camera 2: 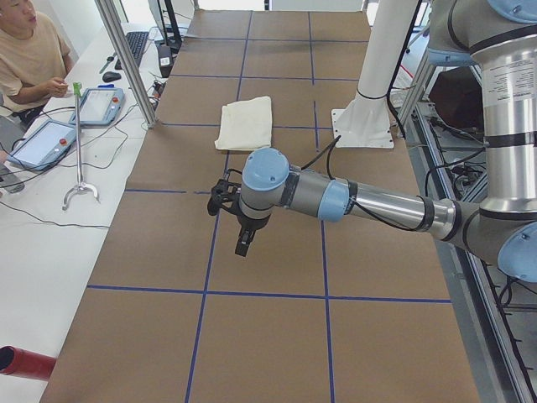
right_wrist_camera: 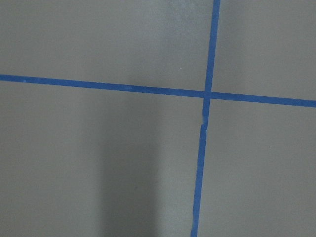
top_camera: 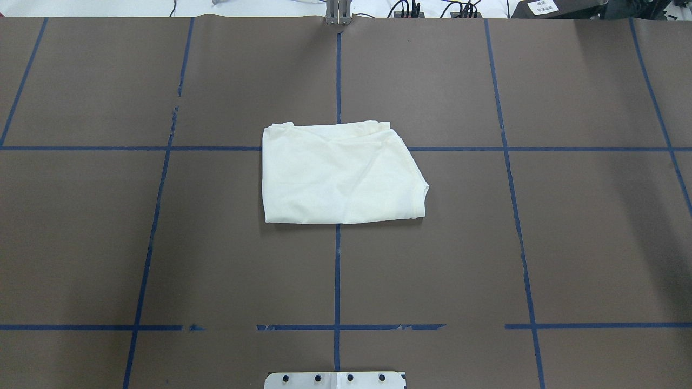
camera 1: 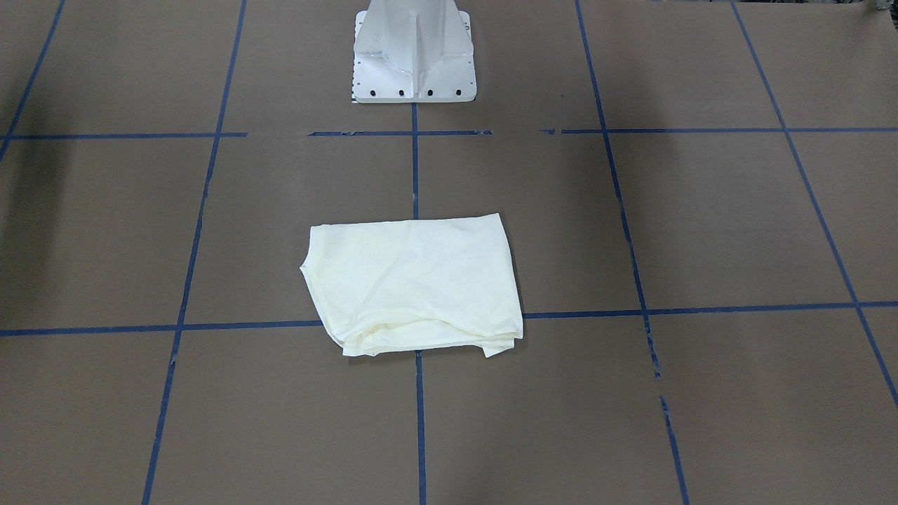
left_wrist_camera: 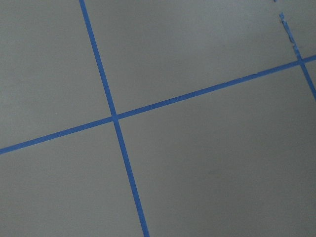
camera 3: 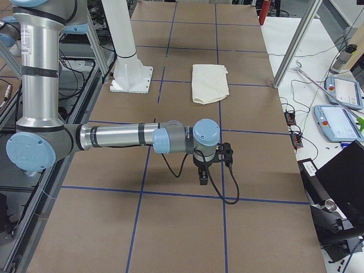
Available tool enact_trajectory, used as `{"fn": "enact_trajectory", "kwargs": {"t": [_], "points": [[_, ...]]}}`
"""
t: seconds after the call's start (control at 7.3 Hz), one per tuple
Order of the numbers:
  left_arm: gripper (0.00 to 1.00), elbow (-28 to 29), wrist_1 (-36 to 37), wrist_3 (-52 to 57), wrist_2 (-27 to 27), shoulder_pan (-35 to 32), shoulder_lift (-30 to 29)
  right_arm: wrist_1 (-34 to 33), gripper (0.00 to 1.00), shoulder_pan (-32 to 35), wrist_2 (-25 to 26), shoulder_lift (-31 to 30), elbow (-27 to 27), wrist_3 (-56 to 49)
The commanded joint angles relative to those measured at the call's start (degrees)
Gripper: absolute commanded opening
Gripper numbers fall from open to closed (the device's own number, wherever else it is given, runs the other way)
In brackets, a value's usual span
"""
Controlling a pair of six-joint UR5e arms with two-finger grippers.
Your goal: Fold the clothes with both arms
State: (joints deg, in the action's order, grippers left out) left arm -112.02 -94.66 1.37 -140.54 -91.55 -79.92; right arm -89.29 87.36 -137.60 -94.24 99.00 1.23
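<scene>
The cream-white shirt [top_camera: 340, 173] lies folded into a compact rectangle at the table's middle, plain side up; its print is hidden. It also shows in the front-facing view [camera 1: 414, 284], the left view [camera 2: 245, 123] and the right view [camera 3: 209, 83]. My left gripper [camera 2: 237, 220] hangs over bare table far from the shirt, seen only in the left view. My right gripper [camera 3: 211, 165] hangs over bare table at the other end, seen only in the right view. I cannot tell whether either is open or shut. Both wrist views show only brown table and blue tape.
The white pedestal base [camera 1: 414, 52] stands on my side of the shirt. Blue tape lines [top_camera: 337, 270] grid the brown table. An operator [camera 2: 29, 59], tablets [camera 2: 46, 143] and a metal grabber stick [camera 2: 80, 151] are on the side bench beyond the table's far edge.
</scene>
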Motion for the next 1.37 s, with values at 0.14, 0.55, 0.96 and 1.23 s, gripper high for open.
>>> {"fn": "enact_trajectory", "kwargs": {"t": [0.14,0.55,0.96,1.23], "points": [[1.00,0.1,0.2,-0.9,-0.2,0.1,-0.2,0.3,1.00,0.0,-0.1,0.6,-1.5,0.0],[1.00,5.1,0.0,-1.2,4.6,0.5,-0.5,0.3,1.00,0.1,-0.5,0.9,-0.7,0.1],[1.00,10.4,-0.1,-0.9,6.2,2.9,-1.2,0.4,1.00,0.1,-0.1,1.0,-0.7,0.0],[1.00,8.9,1.7,-0.9,5.9,3.1,-1.7,0.4,1.00,0.0,-0.1,0.2,-0.8,0.1]]}}
